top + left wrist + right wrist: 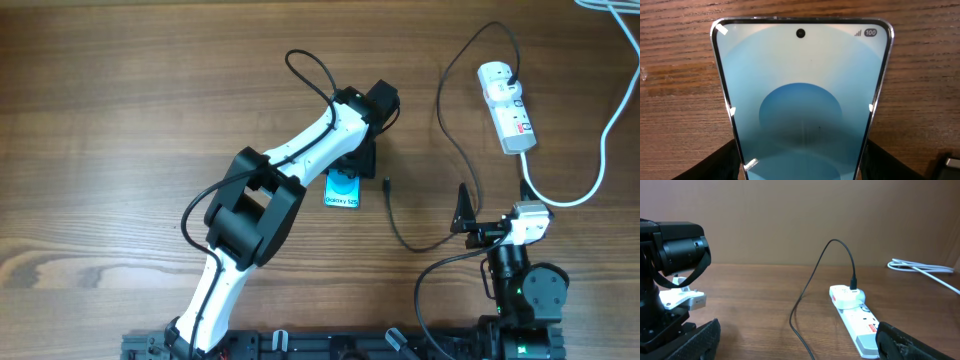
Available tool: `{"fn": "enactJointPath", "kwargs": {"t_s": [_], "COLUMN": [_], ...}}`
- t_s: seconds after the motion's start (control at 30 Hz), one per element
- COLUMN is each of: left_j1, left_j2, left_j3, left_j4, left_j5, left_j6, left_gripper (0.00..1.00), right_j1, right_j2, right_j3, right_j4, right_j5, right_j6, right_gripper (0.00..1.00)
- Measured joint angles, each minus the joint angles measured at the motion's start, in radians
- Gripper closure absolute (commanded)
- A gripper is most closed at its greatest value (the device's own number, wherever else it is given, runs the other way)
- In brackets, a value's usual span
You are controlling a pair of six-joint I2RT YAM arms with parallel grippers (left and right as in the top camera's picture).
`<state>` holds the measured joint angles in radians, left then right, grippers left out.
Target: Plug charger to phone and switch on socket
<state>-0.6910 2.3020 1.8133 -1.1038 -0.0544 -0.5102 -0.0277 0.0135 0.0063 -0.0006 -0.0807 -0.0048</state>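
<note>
left gripper [348, 165] is closed around the phone [800, 100], apparently pinching its long edges so it is steadied flat on the table [120, 100] for the charger [386, 185], whose tip lies just beside it, while the right gripper [463, 208] is held spread wide.
</note>
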Motion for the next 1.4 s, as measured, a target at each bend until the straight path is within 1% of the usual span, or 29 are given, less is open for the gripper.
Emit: {"fn": "enactJointPath", "kwargs": {"t_s": [0.23, 0.37, 0.43, 0.5, 0.6, 0.63, 0.67, 0.7, 0.73, 0.8, 0.83, 0.93, 1.2, 1.4], "left_j1": [0.0, 0.0, 0.0, 0.0, 0.0, 0.0, 0.0, 0.0, 0.0, 0.0, 0.0, 0.0, 0.0, 0.01], "left_j2": [0.0, -0.021, -0.029, -0.037, -0.044, -0.046, -0.05, -0.053, -0.057, -0.061, -0.062, -0.066, -0.066, -0.07], "left_j3": [-0.005, -0.048, -0.066, -0.082, -0.095, -0.1, -0.106, -0.111, -0.12, -0.126, -0.128, -0.132, -0.132, -0.132], "left_j4": [0.027, 0.071, 0.088, 0.104, 0.115, 0.117, 0.117, 0.117, 0.117, 0.118, 0.117, 0.121, 0.119, 0.079], "left_j5": [0.003, 0.015, 0.019, 0.024, 0.026, 0.026, 0.026, 0.028, 0.03, 0.031, 0.034, 0.037, 0.037, 0.06], "left_j6": [0.0, -0.01, -0.016, -0.016, -0.019, -0.019, -0.019, -0.016, -0.02, -0.021, -0.022, -0.019, -0.019, -0.019], "left_gripper": [0.25, 0.11, 0.07, 0.05, 0.06, 0.15, 0.18, 0.2, 0.26, 0.33, 0.34, 0.32, 0.32, 0.32], "right_j1": [0.0, 0.0, 0.0, 0.0, 0.0, 0.0, 0.0, 0.0, 0.0, 0.0, 0.0, 0.0, 0.0, 0.0], "right_j2": [0.0, 0.0, 0.0, 0.0, 0.0, 0.0, 0.0, 0.0, 0.0, 0.0, 0.0, 0.0, 0.0, 0.0], "right_j3": [0.0, 0.0, 0.0, 0.0, 0.0, 0.0, 0.0, 0.0, 0.0, 0.0, 0.0, 0.0, 0.0, 0.0], "right_j4": [0.0, 0.0, 0.0, 0.0, 0.0, 0.0, 0.0, 0.0, 0.0, 0.0, 0.0, 0.0, 0.0, 0.0], "right_j5": [0.0, 0.0, 0.0, 0.0, 0.0, 0.0, 0.0, 0.0, 0.0, 0.0, 0.0, 0.0, 0.0, 0.0], "right_j6": [0.0, 0.0, 0.0, 0.0, 0.0, 0.0, 0.0, 0.0, 0.0, 0.0, 0.0, 0.0, 0.0, 0.0], "right_gripper": [0.0, 0.0, 0.0, 0.0, 0.0, 0.0, 0.0, 0.0, 0.0, 0.0, 0.0, 0.0, 0.0, 0.0]}}
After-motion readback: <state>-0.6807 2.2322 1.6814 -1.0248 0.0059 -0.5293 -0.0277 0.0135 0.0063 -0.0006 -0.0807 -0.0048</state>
